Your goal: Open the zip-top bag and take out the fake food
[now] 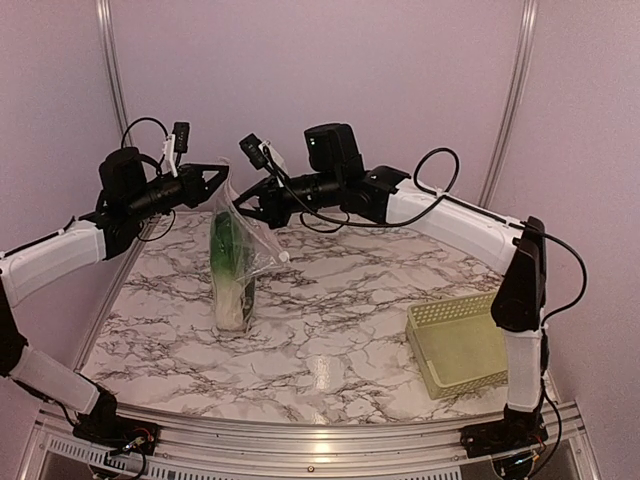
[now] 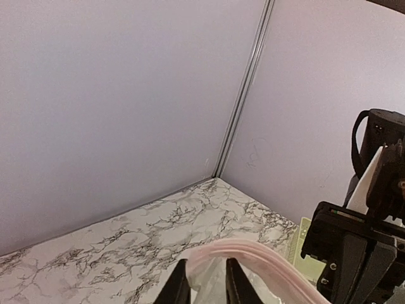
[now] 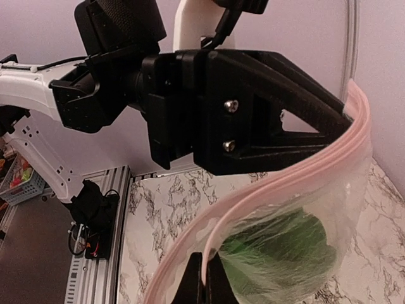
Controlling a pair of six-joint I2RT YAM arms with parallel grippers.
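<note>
**A:** The right gripper holds the zip-top bag [image 1: 238,250] at its top. The left gripper [image 1: 215,182] is opening and the right gripper [image 1: 247,207] is closed on the pinkish zipper strip [image 3: 285,183].

**B:** Where does the bag hang?

**A:** Upright, toward the far left corner of the marble counter [image 1: 340,340]. The fake food, a green-white bok choy [image 1: 228,275], stands inside.

**B:** What can go wrong?

**A:** The film is thin, crinkly and probably slippery. If the arms pull apart too quickly, I think one lip can slide out of the fingers. Then the bag sags and the long, smooth bok choy tips over. I cannot tell if the bottom touches the counter.
</note>
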